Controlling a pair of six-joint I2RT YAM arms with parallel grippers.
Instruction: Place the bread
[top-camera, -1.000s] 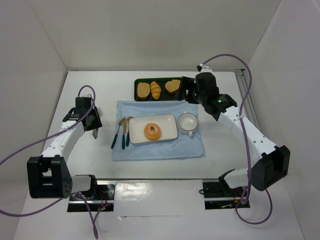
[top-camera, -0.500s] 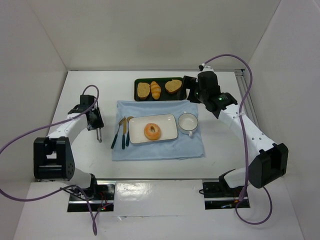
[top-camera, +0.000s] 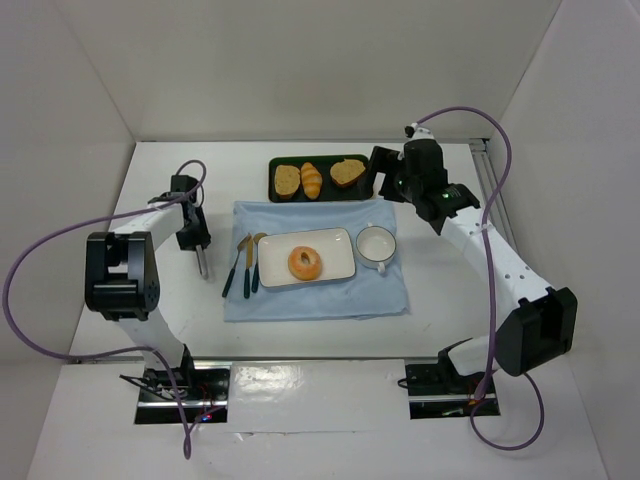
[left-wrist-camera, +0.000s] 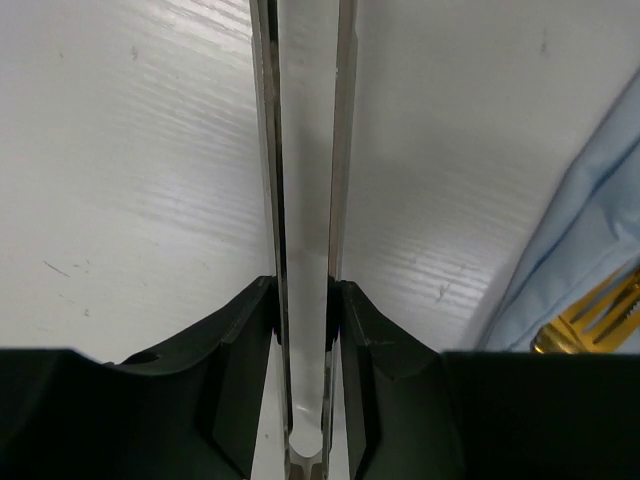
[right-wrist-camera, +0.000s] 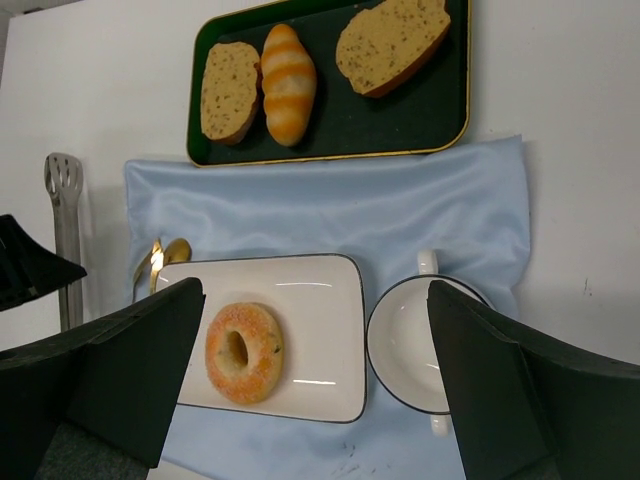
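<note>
Top external: tongs (top-camera: 202, 262), cutlery (top-camera: 243, 268), cup (top-camera: 376, 244), tray (top-camera: 328, 186) surround bread (top-camera: 305, 262).

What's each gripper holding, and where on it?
Left gripper clamps the silver metal tongs across their two long arms. Right gripper is open, holding nothing.

Toast (right-wrist-camera: 229, 90), croissant (right-wrist-camera: 288, 83) on tray (right-wrist-camera: 400, 125); cup (right-wrist-camera: 425, 345) on cloth (right-wrist-camera: 330, 210); tongs (right-wrist-camera: 66, 240) beside.

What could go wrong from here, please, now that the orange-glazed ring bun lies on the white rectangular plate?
The left gripper holds slim metal tongs close beside the light blue cloth and the gold fork; a careless swing could snag either and shift the plate and bun.
</note>
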